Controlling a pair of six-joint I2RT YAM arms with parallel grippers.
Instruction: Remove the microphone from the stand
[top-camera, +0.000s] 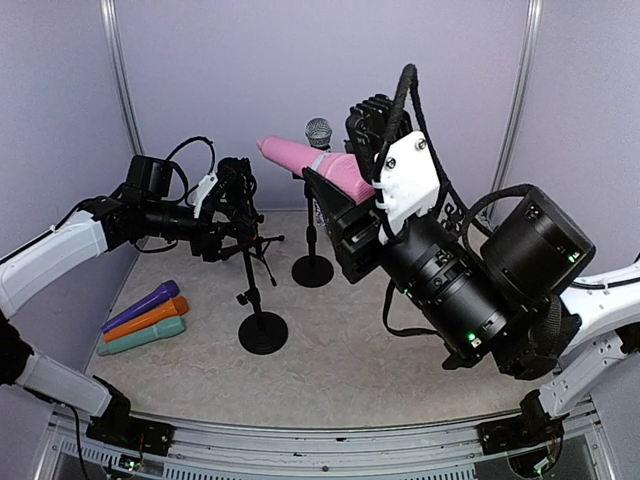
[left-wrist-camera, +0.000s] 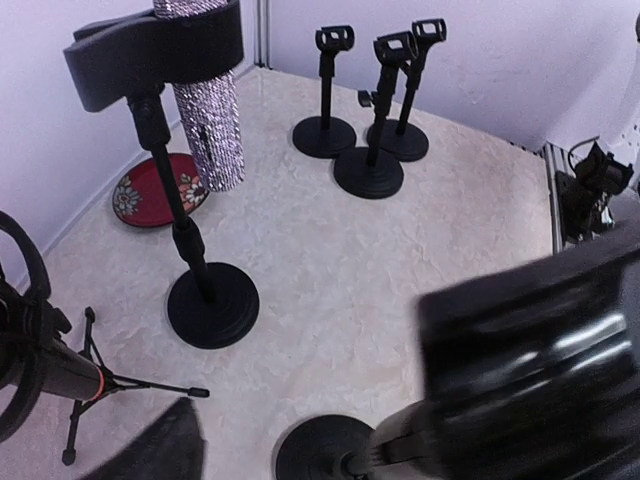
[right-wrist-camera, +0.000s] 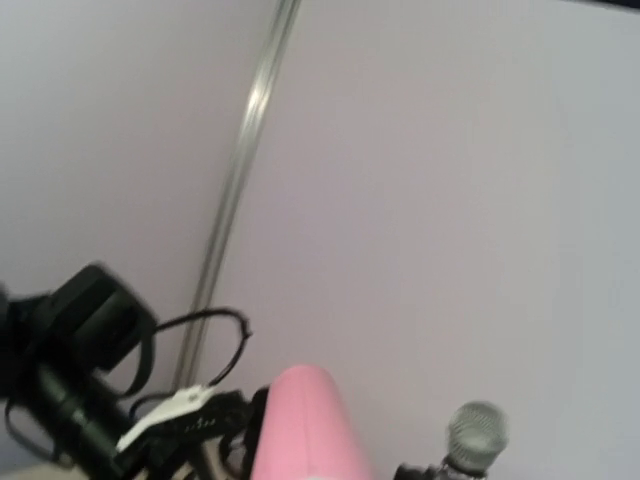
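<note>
My right jaws clamp pink microphone (top-camera: 300, 158) over beige table (top-camera: 340, 345); left jaws: can't tell. Lilac walls (top-camera: 300, 60) around table.

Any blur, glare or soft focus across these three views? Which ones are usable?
Top external: sharp and evenly lit, no glare, though the right arm looms close to the lens and hides the scene's right side. Left wrist: the far stands and glitter microphone are crisp, but a dark smeared shape fills the lower right. Right wrist: soft throughout, with the pink microphone fuzzy at the bottom edge.
</note>
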